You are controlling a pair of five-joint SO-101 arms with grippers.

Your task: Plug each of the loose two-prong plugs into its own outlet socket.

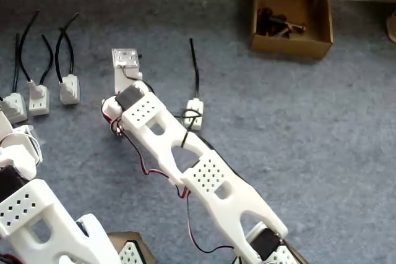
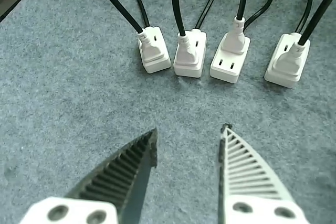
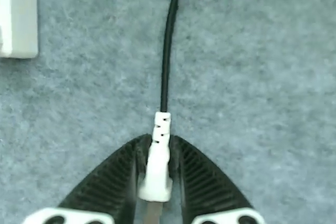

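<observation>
Grey carpet (image 3: 262,77); wrist view reveals right gripper (image 3: 158,142) pinching plug (image 3: 156,179).

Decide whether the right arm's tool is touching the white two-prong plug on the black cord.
Touching. The right wrist view shows the right tool's ribbed black fingers pressed against both sides of the white two-prong plug.

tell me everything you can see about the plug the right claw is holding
The plug is small, white and looks like moulded plastic, with a ribbed collar where its black cord leaves it. The right claw is shut on it, and the black ridged fingers press its two sides. It lies in line with the claw, cord end pointing away, and the cord runs nearly straight over the grey mat. A flat metal prong shows at its wide end. A white socket sits apart from it, off to one side.
</observation>
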